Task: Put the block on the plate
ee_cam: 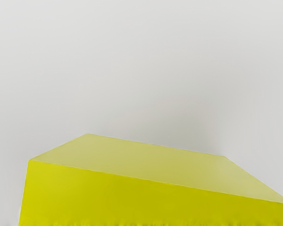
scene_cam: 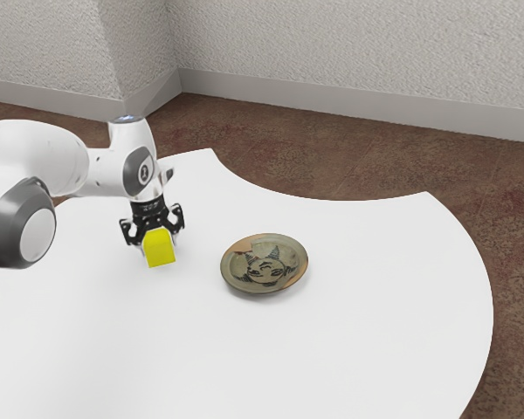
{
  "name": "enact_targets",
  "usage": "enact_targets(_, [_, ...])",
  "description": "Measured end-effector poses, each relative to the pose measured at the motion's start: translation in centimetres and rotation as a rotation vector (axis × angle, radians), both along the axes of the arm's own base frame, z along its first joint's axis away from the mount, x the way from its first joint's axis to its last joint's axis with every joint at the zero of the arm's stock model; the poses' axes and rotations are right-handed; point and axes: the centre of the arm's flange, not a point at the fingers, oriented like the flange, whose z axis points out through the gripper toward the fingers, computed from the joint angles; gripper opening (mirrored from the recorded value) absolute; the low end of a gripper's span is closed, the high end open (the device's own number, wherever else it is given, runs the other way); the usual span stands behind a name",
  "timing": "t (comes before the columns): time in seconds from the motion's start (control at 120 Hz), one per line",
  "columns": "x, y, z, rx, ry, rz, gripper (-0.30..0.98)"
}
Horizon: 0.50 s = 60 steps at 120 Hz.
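Yellow block (scene_cam: 160,252) is right below the black two-finger gripper (scene_cam: 159,241), well over to the exterior view's left of the plate and not on it. We can't tell if the jaws are pinching the block or just standing spread around it. Also can't tell whether the block's underside touches the table. Gripper points down, at the end of the white-and-gray arm (scene_cam: 63,166) coming in from the exterior view's left. Wrist view has the block up close, just under the hand: one paler yellow face, one deeper yellow face, straight edges running at a slant, plain white surface past it. Round plate (scene_cam: 265,264) lies on the white table (scene_cam: 380,271), gray-green and brown with a dark face-like drawing on it, a bare strip of tabletop between it and the block. Table edge has a scooped inward curve on its far side. Behind, we have reddish-brown floor (scene_cam: 375,166), pale baseboard (scene_cam: 332,104) and rough light-colored wall (scene_cam: 349,48), with a corner sticking out toward the exterior view's left.
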Motion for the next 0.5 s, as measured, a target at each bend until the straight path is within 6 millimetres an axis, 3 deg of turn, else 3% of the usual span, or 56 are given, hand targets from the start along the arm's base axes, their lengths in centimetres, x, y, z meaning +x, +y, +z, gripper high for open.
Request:
enact_targets(0.167, [0.0,0.0,0.0,-0.001,0.002,0.016,0.48])
enact_targets(0.333, [0.1,-0.8,1.4,-0.017,-0.019,0.020,0.45])
enact_targets(0.5, [0.5,-4.5,4.1,-0.043,-0.055,-0.020,0.41])
